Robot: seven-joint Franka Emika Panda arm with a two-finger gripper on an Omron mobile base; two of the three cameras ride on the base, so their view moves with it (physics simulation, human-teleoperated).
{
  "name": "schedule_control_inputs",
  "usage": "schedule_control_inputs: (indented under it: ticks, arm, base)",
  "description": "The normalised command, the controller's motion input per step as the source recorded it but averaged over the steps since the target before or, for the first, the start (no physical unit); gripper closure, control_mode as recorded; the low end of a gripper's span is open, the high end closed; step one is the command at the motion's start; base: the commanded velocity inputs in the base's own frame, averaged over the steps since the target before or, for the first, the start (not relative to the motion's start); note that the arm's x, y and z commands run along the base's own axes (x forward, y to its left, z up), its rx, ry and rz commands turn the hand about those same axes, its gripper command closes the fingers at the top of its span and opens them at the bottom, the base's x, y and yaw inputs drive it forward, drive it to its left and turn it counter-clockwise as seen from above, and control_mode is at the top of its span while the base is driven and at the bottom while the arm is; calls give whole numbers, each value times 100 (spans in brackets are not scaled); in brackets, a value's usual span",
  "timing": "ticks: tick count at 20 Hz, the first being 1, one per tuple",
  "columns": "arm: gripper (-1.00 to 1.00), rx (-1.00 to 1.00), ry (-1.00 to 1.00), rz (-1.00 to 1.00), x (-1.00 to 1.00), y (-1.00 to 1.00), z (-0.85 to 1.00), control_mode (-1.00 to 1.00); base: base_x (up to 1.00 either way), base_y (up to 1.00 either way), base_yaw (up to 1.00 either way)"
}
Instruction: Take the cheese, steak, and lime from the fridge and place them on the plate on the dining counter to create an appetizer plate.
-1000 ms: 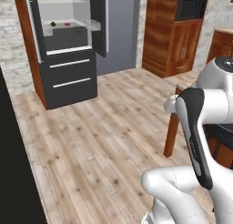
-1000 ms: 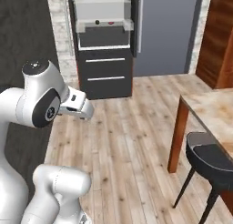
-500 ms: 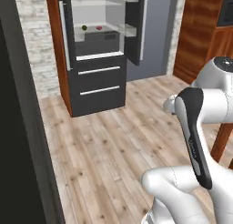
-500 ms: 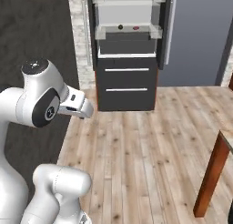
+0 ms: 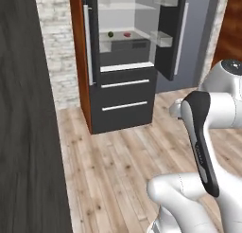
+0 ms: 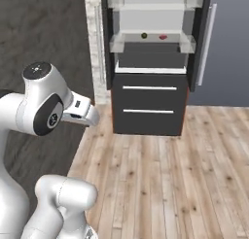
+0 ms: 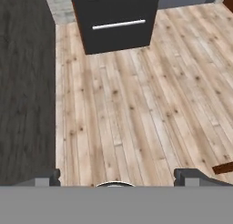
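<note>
The fridge [image 5: 124, 92] stands open ahead, its pale inside and clear shelves showing; it also appears in the right base view [image 6: 148, 102]. On its shelf lie the dark-green lime [image 5: 110, 34] and, to its right, the red steak [image 5: 126, 34]; from the other side they are the lime [image 6: 144, 35] and the steak [image 6: 163, 37]. My gripper [image 7: 117, 180] is open with nothing between its fingertips, pointing down at the wooden floor well short of the fridge. The cheese, the plate and the dining counter are out of view.
A dark panel [image 5: 28, 113] rises close on the left. The fridge's open door [image 5: 170, 33] juts out on the right. Two lower drawers with silver bars [image 7: 119, 23] face me. Wooden floor [image 5: 118, 165] lies between the base and the fridge.
The whole view has shifted: the base has moved, and the fridge now stands nearer and more central. The table leg and chair have left the base views. The gripper stays open.
</note>
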Motion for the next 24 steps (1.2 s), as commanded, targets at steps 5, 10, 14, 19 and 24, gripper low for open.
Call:
schedule_control_inputs:
  ticks: [5, 10, 14, 19, 24]
  arm:
    - [-100, 0, 0, 0, 0, 0, 0, 100]
    - [-100, 0, 0, 0, 0, 0, 0, 100]
    - [-100, 0, 0, 0, 0, 0, 0, 100]
    - [-100, 0, 0, 0, 0, 0, 0, 100]
    - [-100, 0, 0, 0, 0, 0, 0, 100]
  base:
    - [100, -58, 21]
    - [100, -81, 18]
    - [99, -54, 15]
    - [83, 1, 11]
    - [95, 1, 11]
